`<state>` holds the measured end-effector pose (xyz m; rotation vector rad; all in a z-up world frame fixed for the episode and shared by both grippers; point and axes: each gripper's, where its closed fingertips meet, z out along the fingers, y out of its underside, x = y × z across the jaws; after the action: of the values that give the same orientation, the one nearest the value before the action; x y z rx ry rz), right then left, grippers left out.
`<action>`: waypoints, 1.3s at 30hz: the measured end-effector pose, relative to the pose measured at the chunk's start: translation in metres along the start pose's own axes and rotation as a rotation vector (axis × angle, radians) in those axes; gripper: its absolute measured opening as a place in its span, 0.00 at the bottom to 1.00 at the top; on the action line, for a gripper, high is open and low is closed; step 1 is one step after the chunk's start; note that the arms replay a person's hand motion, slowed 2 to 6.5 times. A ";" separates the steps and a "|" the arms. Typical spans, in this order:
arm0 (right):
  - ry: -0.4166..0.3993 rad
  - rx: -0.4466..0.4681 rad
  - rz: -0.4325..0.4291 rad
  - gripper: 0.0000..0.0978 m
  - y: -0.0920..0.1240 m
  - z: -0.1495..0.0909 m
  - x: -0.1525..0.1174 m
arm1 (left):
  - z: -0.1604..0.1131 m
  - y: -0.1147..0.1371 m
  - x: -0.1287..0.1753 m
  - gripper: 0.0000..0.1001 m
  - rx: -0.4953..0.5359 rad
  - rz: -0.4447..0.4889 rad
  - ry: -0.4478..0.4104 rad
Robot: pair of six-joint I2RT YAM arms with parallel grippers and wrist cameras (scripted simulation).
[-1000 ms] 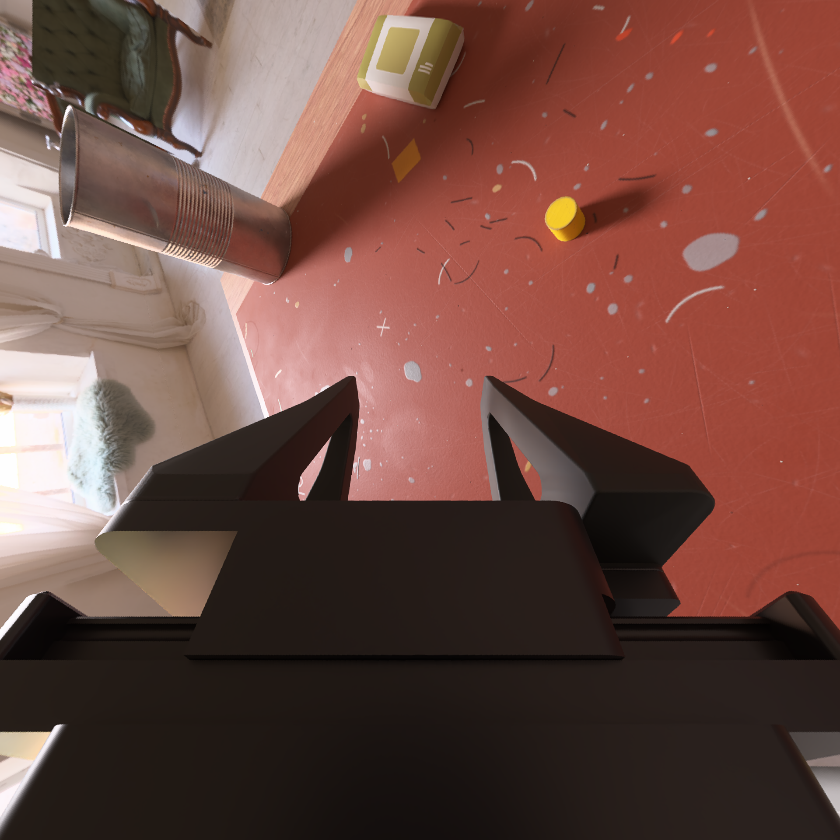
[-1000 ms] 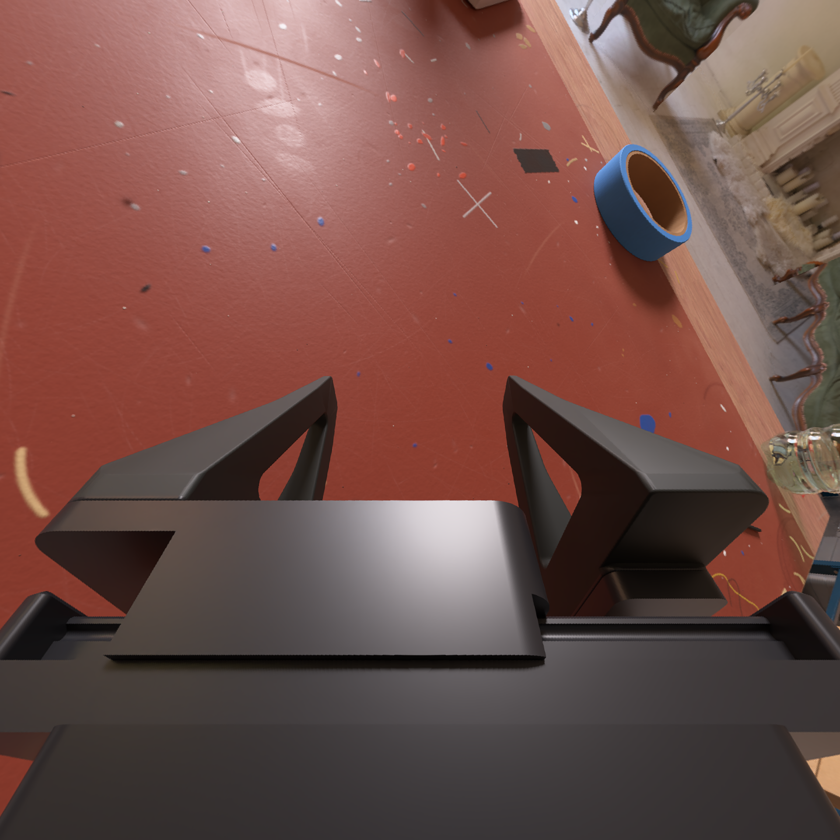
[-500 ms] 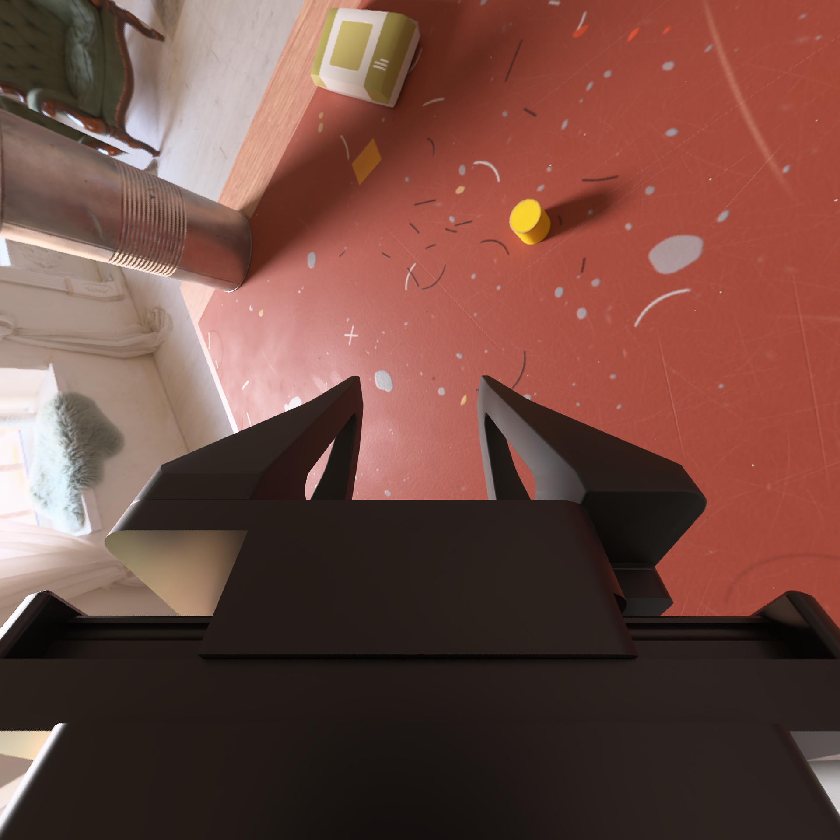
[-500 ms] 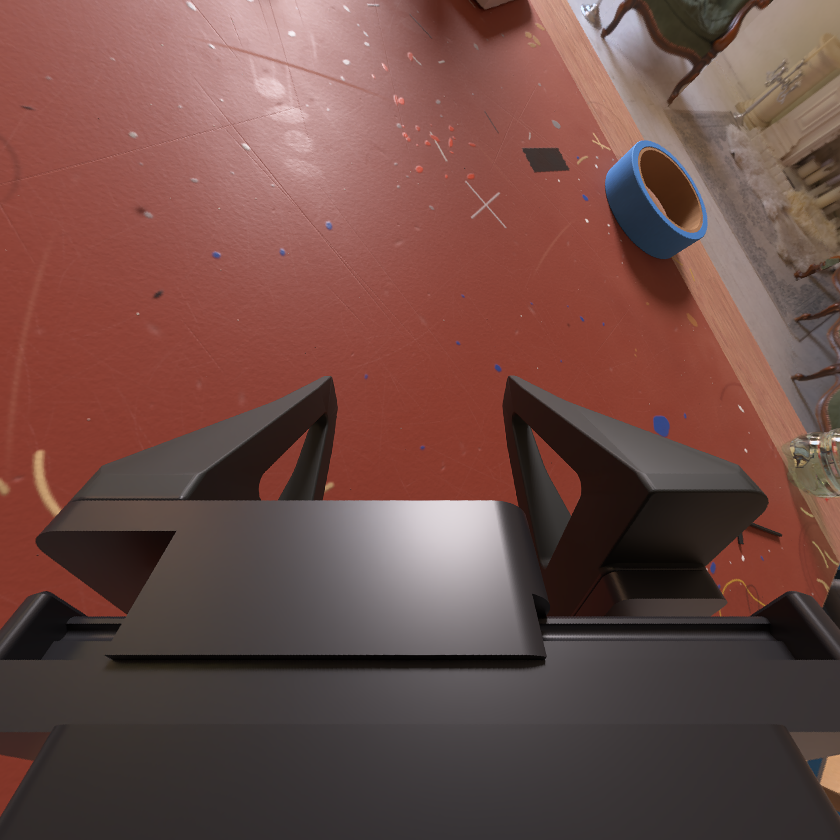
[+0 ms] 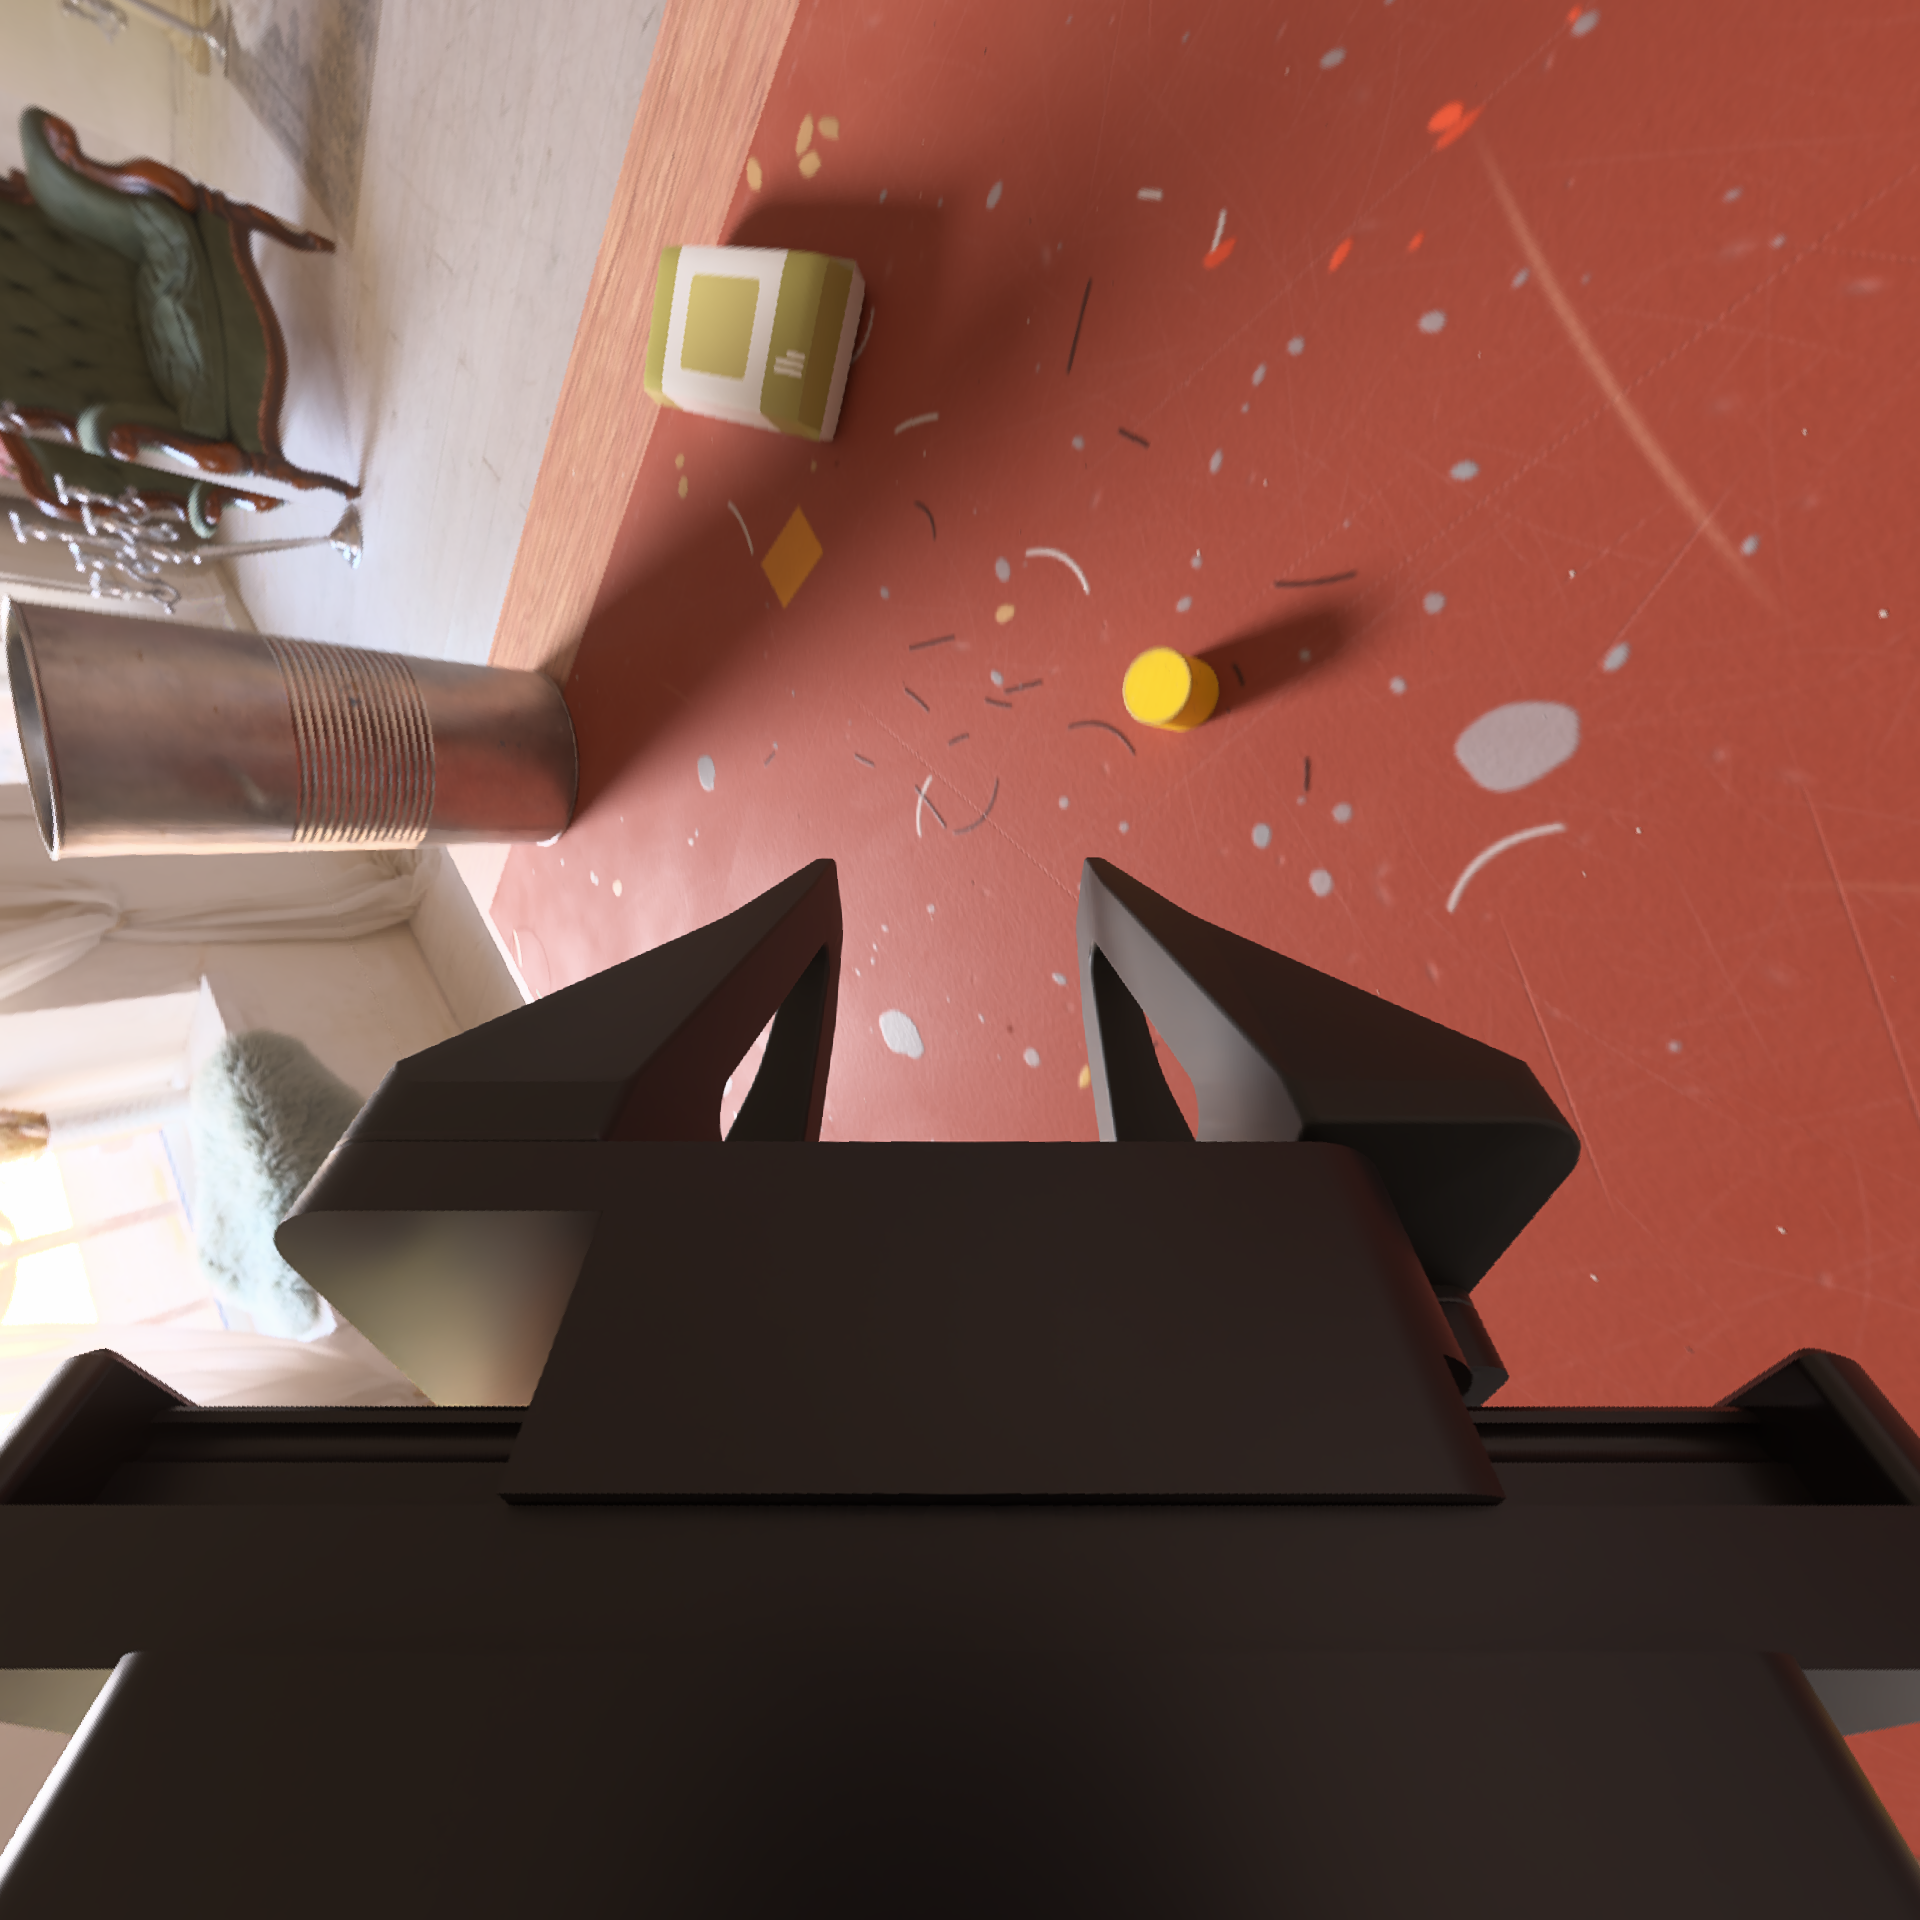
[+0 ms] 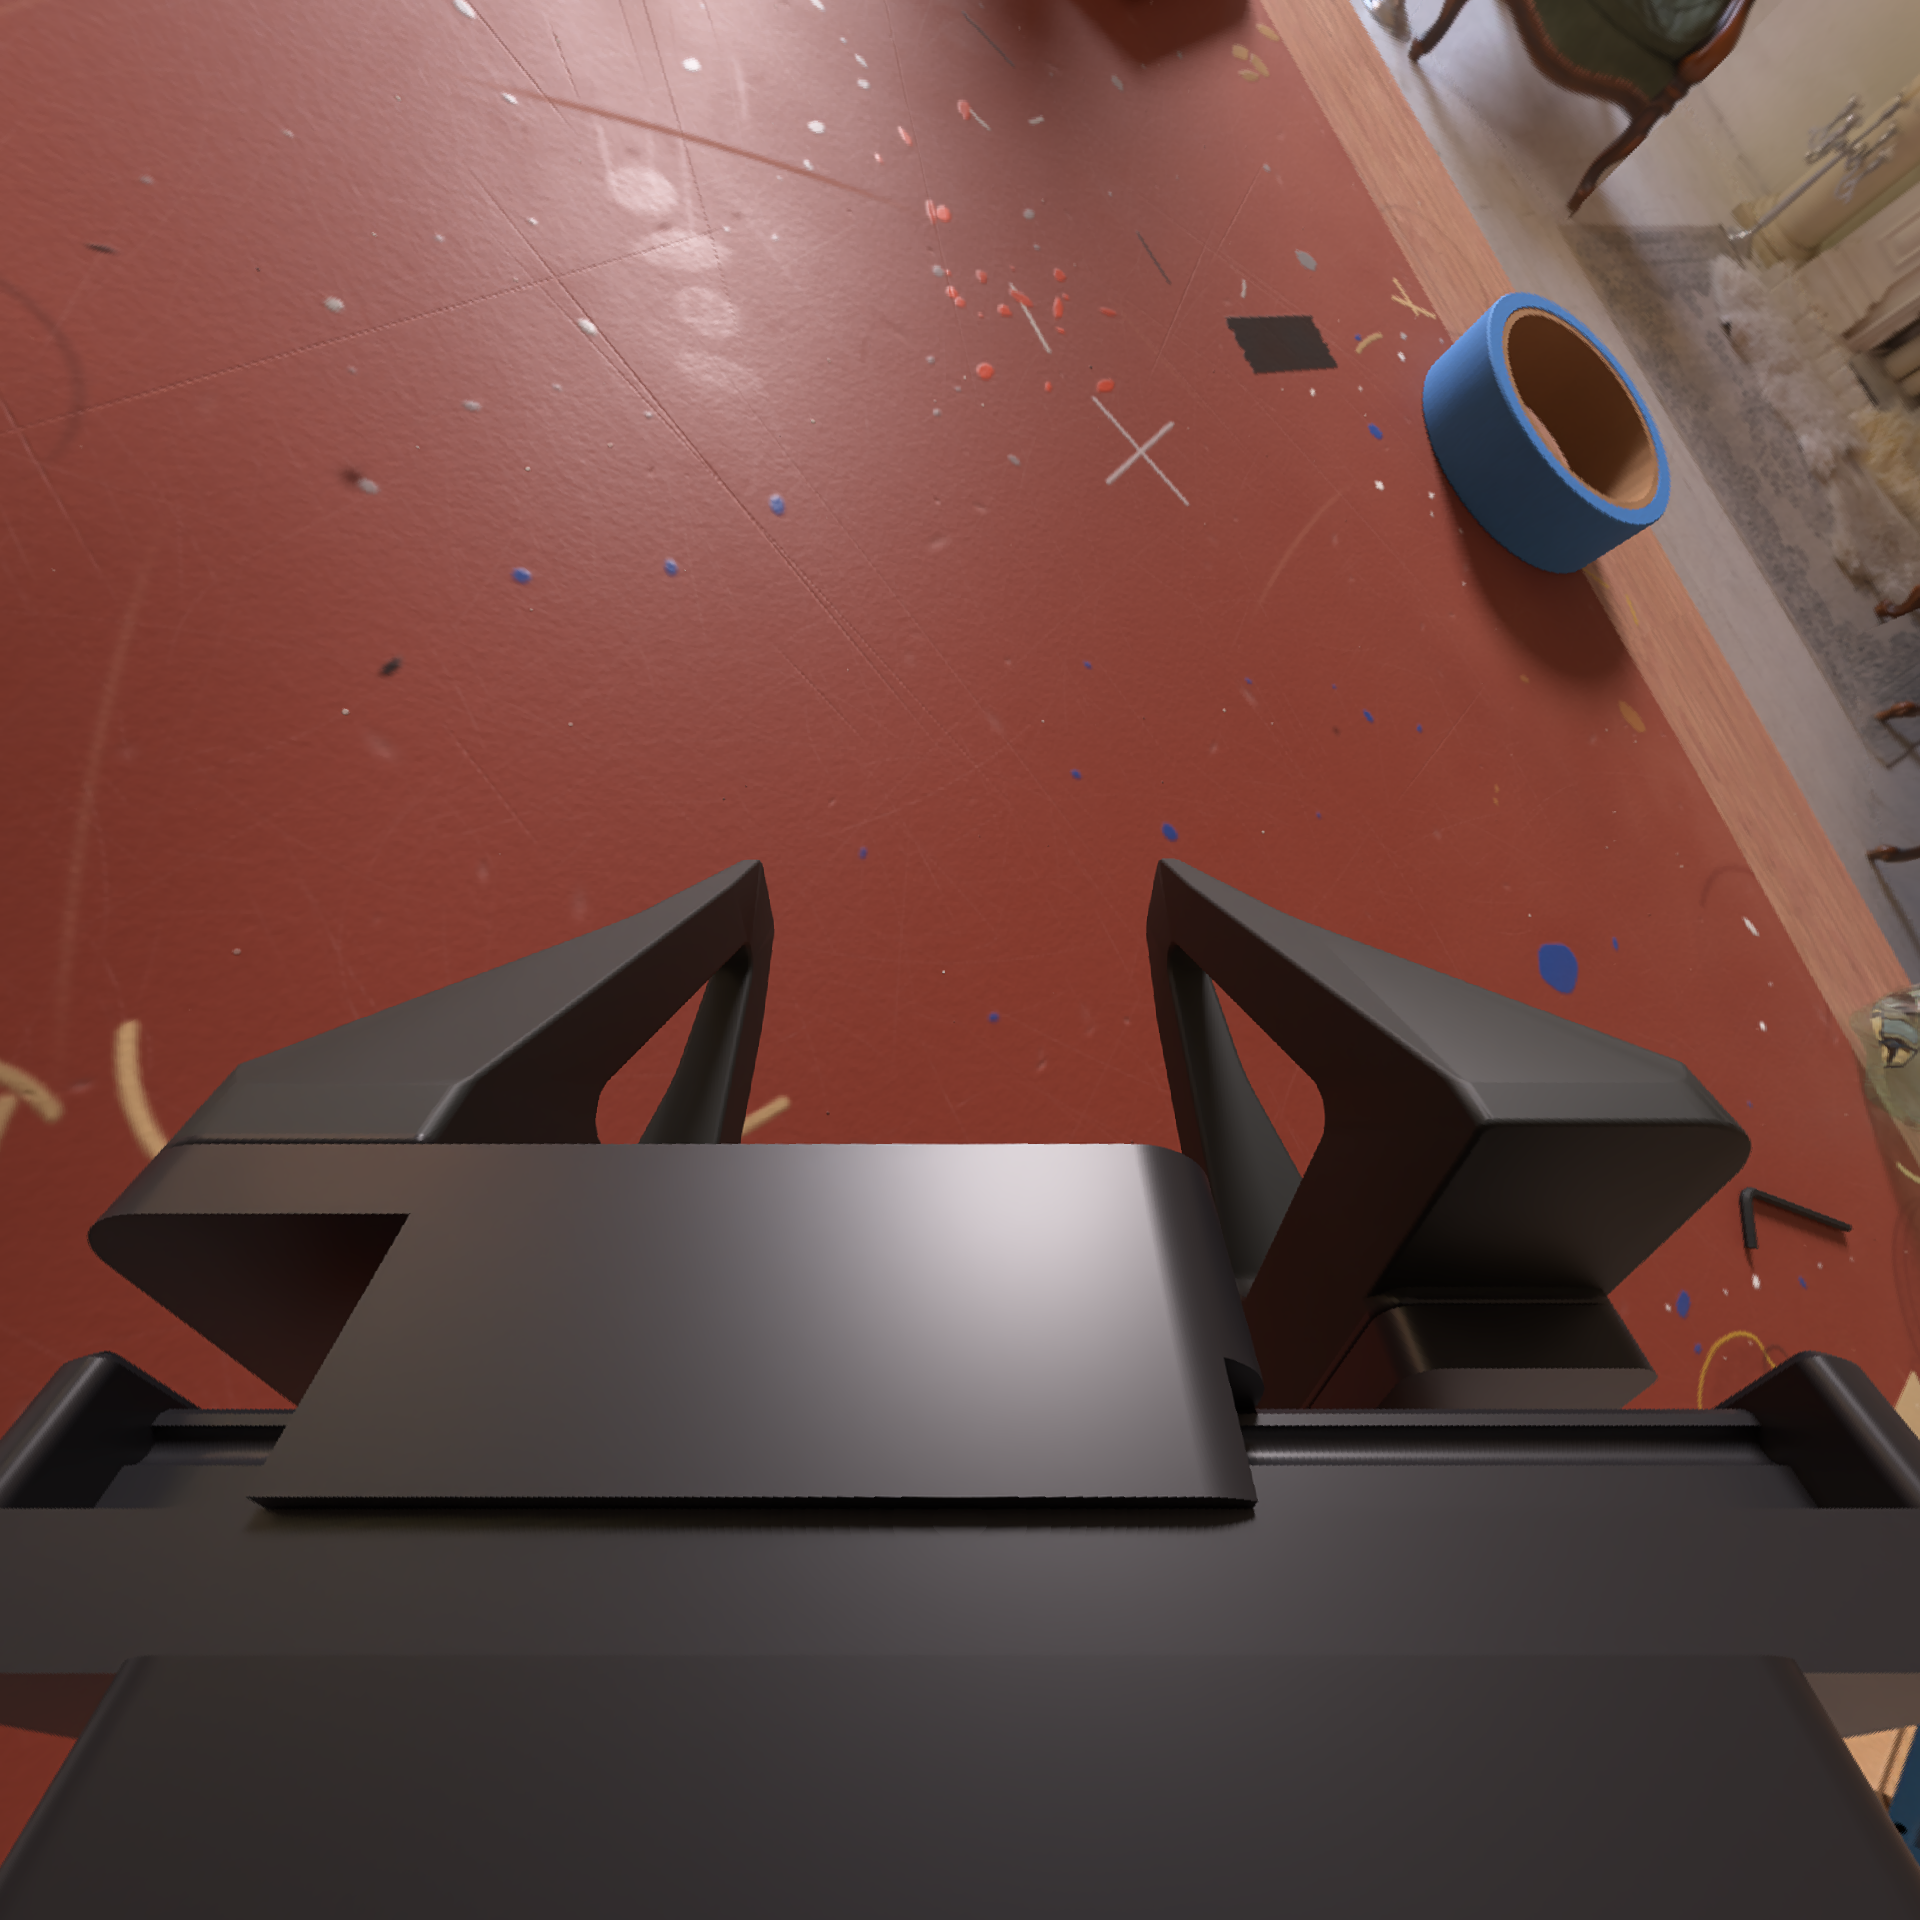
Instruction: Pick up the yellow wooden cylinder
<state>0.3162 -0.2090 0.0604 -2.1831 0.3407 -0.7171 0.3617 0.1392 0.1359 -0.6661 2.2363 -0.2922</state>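
Observation:
The yellow wooden cylinder [image 5: 1169, 688] stands upright on the red speckled table top [image 5: 1558, 987], ahead of my left gripper [image 5: 956, 878] and a little to its right. The left gripper is open and empty, above the table, with a clear gap to the cylinder. My right gripper [image 6: 956, 878] is open and empty over a bare part of the red table [image 6: 520, 675]. The cylinder does not show in the right wrist view.
A green and white box [image 5: 750, 338] lies near the table's left edge, beyond the cylinder. A metal can [image 5: 291, 743] stands at the left corner. In the right wrist view a blue tape roll [image 6: 1548, 431] sits near the wooden right edge, with a small black hex key [image 6: 1787, 1216].
The left wrist view has shifted: the cylinder, box and can now lie lower in it than half a second ago. The right wrist view has drifted slightly; the tape roll sits a little higher.

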 end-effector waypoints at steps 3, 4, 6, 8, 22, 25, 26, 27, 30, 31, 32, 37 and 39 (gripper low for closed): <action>-0.007 -0.005 0.008 0.63 0.002 0.001 -0.001 | 0.013 -0.012 -0.004 0.37 0.003 0.033 0.034; -0.010 -0.006 0.010 0.63 0.002 0.001 -0.001 | 0.018 -0.014 -0.004 0.37 -0.005 0.048 0.058; -0.014 -0.008 0.013 0.63 0.003 0.001 -0.001 | 0.030 -0.016 -0.002 0.37 -0.043 0.088 0.118; -0.017 -0.008 0.013 0.63 0.003 0.001 -0.002 | 0.043 -0.014 0.002 0.37 -0.102 0.141 0.184; -0.020 -0.012 0.015 0.63 0.004 0.002 -0.001 | 0.101 -0.002 0.036 0.28 -0.327 0.361 0.520; -0.022 -0.016 0.021 0.63 0.006 0.003 0.000 | 0.106 0.003 0.045 0.29 -0.354 0.360 0.591; -0.023 -0.017 0.024 0.63 0.006 0.003 0.001 | 0.107 0.005 0.049 0.30 -0.362 0.357 0.611; -0.024 -0.018 0.026 0.63 0.007 0.004 0.001 | 0.109 0.007 0.052 0.31 -0.370 0.355 0.628; -0.031 -0.019 0.034 0.63 0.008 0.004 0.000 | 0.113 0.013 0.058 0.33 -0.399 0.339 0.669; -0.034 -0.019 0.036 0.63 0.008 0.004 0.000 | 0.115 0.015 0.059 0.33 -0.408 0.334 0.677; -0.037 -0.018 0.038 0.63 0.008 0.005 0.000 | 0.116 0.017 0.060 0.33 -0.416 0.329 0.682; -0.047 -0.013 0.044 0.63 0.007 0.005 -0.002 | 0.119 0.017 0.060 0.24 -0.425 0.321 0.687; -0.050 -0.012 0.046 0.63 0.007 0.004 -0.003 | 0.119 0.016 0.059 0.23 -0.425 0.329 0.682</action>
<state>0.3166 -0.2093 0.0518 -2.1933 0.3686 -0.6353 0.4094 0.1204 0.0126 -0.4295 3.0606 0.1603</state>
